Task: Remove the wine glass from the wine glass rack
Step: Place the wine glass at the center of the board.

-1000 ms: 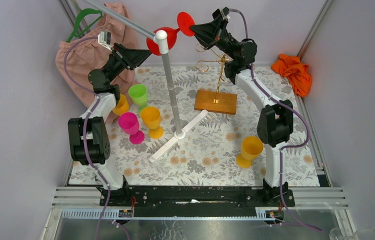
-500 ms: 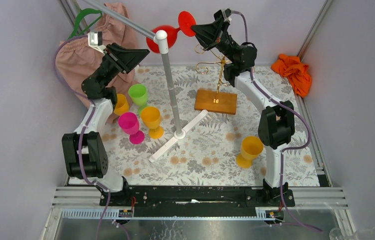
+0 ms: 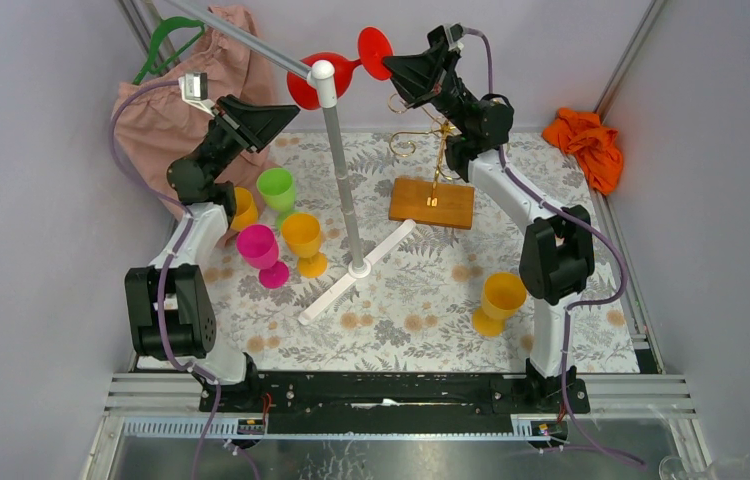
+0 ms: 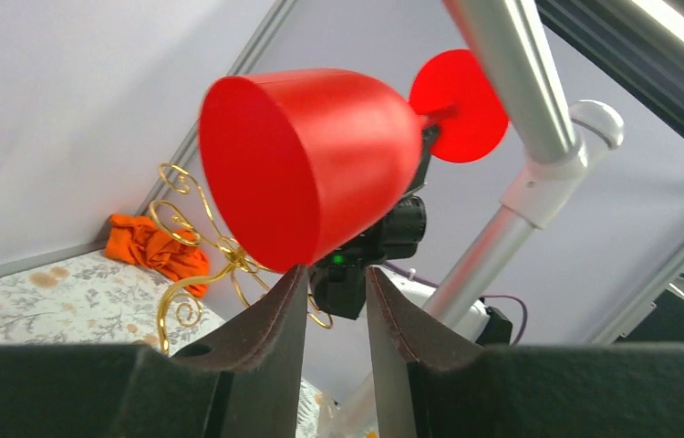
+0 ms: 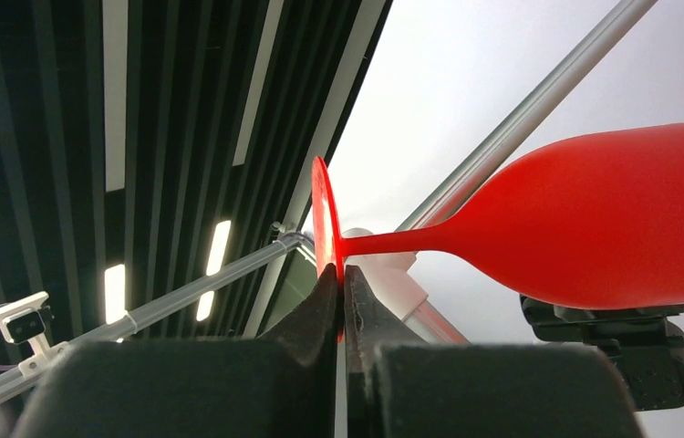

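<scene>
Held aloft by the foot in the tight-pinched right gripper (image 5: 340, 292): glass (image 3: 303, 90), above and left of the rack (image 3: 429, 205), apparently clear of it; lies level, stem running left-right, bowl mouth facing the left gripper (image 4: 329, 283); just beside the bowl, jaws partly parted, gripping nothing.

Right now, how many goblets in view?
6. Red plastic goblet aloft in right pincer; left cluster: green goblet, magenta goblet, amber goblet, orange goblet behind arm; yellow goblet front right. Others may be hidden.
</scene>
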`<state>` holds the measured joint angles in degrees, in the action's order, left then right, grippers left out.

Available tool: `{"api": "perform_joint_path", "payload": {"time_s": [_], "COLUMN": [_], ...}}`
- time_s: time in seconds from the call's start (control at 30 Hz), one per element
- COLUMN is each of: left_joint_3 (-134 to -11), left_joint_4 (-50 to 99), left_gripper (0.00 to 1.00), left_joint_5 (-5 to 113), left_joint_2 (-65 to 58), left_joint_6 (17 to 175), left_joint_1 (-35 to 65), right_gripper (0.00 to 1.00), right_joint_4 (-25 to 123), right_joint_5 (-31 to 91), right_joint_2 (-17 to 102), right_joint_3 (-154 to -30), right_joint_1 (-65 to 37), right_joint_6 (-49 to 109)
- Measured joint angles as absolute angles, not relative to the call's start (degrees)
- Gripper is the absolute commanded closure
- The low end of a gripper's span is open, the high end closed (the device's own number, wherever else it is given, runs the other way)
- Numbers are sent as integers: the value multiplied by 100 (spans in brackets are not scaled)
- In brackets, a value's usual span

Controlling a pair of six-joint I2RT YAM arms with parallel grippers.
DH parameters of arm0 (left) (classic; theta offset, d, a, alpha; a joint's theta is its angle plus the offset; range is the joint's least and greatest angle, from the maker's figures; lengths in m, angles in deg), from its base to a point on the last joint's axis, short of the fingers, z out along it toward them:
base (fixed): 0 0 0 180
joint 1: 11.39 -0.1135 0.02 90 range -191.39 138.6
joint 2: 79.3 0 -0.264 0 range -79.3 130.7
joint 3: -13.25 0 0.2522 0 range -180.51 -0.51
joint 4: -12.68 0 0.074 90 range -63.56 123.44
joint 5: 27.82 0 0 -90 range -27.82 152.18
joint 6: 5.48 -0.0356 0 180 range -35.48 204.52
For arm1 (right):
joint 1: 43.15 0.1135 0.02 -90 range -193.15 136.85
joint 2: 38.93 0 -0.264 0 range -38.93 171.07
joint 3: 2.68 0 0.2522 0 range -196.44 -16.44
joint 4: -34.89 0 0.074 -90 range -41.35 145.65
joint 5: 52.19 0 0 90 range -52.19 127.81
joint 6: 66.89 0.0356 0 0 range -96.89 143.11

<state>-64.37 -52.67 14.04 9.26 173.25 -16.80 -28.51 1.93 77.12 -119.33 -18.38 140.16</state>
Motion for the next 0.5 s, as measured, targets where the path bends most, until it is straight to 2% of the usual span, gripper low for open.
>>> {"api": "perform_joint_path", "payload": {"time_s": [0.5], "left_joint_3": [-6605], "left_joint_4": [-5014], "left_gripper": [65], "left_joint_5": [1506], "left_joint_2": [1052], "left_joint_6": [17004], "left_joint_1": [-1670], "right_gripper": [100], "right_joint_4": [-2884], "right_joint_5": [186], "right_joint_2": [7747], "right_joint_3": [-11990], "right_joint_1": [-1807], "right_joint_6": [14014]}}
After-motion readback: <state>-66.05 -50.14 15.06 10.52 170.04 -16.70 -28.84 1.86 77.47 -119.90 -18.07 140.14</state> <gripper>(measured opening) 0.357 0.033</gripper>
